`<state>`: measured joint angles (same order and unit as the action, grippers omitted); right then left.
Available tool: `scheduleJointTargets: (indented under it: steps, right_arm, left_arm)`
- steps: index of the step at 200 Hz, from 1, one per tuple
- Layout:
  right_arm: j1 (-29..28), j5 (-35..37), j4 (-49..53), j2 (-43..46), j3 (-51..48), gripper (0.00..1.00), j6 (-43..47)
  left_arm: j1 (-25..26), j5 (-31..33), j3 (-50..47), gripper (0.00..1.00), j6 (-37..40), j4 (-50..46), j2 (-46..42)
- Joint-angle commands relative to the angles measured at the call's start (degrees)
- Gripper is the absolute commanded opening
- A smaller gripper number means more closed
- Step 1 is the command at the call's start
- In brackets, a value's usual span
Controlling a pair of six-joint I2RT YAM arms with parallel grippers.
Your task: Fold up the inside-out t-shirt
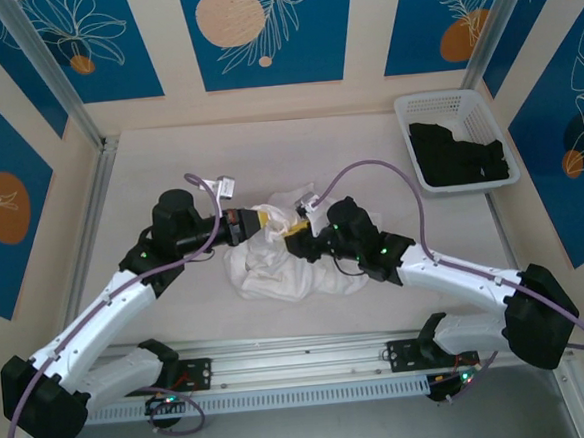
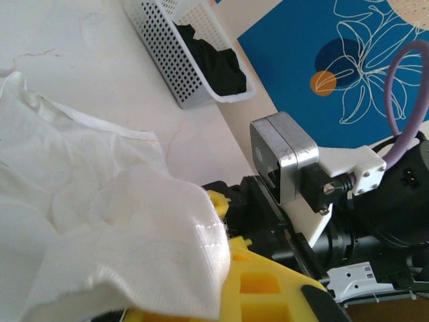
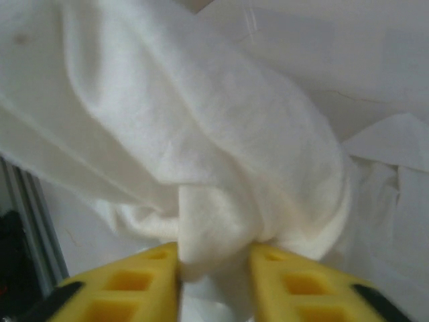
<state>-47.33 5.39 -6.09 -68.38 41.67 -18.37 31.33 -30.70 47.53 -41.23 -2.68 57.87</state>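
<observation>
Folding task at an early stage, places given from the white basket (image 1: 434,104). The inside-out t-shirt (image 1: 276,275) lies on the table (image 1: 167,158) as a crumpled heap, well apart from the basket, to its left and nearer the arm bases; no sleeve or hem is laid flat, so the folding proper is judged not yet begun. The basket holds a black garment (image 1: 458,157), which is no part of the task. The right gripper (image 1: 297,245) meets the heap on the side facing the basket; in the right wrist view its yellow fingers (image 3: 134,282) stand on either side of a gathered wad of the white cloth and pinch it, most likely to lift the shirt so that it can be opened out. The left gripper (image 1: 269,221) works on the heap's far edge, on the side away from the basket. Its fingers (image 2: 265,285) are pressed together, and a fold of the thin cloth hangs over them; it appears to be nipped between them, though the cloth hides the contact itself. Two grips set close together suggest the arms mean to draw the fabric apart and find its edges.
</observation>
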Motion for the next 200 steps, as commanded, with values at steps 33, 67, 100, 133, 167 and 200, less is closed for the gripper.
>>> scheduleJointTargets:
  steps: [33, 67, 100, 133, 167, 200]
  right_arm:
    - [4.87, -19.00, -16.58, 6.64, -7.44, 0.00, 2.17]
    - [5.58, -26.49, -21.22, 9.06, -10.21, 0.00, 4.96]
    - [4.41, -29.31, -21.98, 8.10, -9.63, 0.00, 7.64]
    - [4.08, -28.10, -22.35, 6.39, -8.58, 0.00, 7.92]
    - [3.53, -25.73, -22.15, 4.51, -7.59, 0.00, 7.91]
    - [3.21, -25.22, -22.54, 3.70, -6.89, 0.00, 7.73]
  left_arm:
    - [-1.67, 7.19, -0.07, 0.00, -0.74, -2.46, -2.53]
    - [-3.68, 9.52, -0.67, 0.00, -2.50, -3.22, -2.72]
    - [-4.01, 10.37, -1.03, 0.00, -2.24, -4.47, -2.10]
    - [-3.96, 8.35, -2.89, 0.09, -1.99, -3.65, -2.60]
    - [-3.50, 3.63, -7.02, 0.20, -5.69, 3.29, -3.45]
    - [-1.69, 2.93, -9.55, 0.29, -7.53, 7.32, -2.94]
